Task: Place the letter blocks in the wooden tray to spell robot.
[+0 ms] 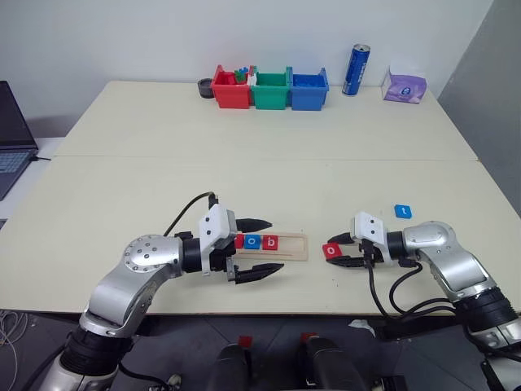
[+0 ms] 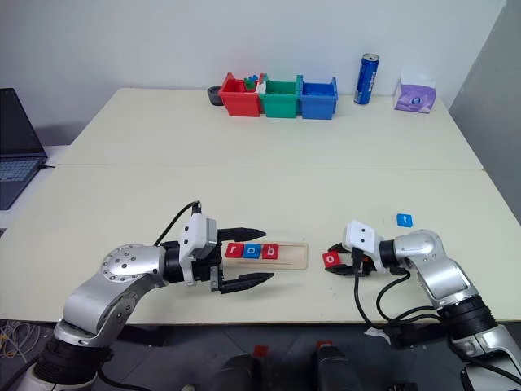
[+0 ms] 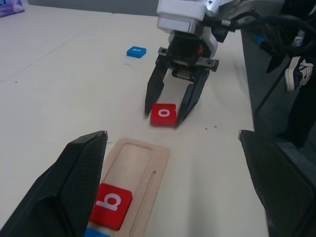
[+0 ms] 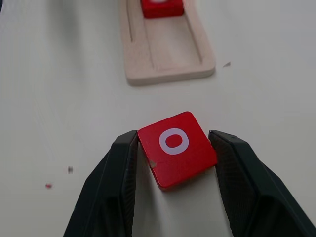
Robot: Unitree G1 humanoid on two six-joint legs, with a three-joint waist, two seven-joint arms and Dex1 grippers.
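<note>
my right gripper [image 4: 173,148] reaches low toward the wooden tray [image 4: 168,54], fingers pinching the red o block [image 4: 176,148]; left gripper [image 1: 254,248] gapes wide

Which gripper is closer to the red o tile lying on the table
Right. The right gripper straddles the red o tile, a finger on each side. The left gripper sits open over the wooden tray, across a gap of bare table.

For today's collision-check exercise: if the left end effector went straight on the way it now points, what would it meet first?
Probably the red "o" block, bracketed by the right end effector beyond the wooden tray's open end; depth is uncertain.
</note>
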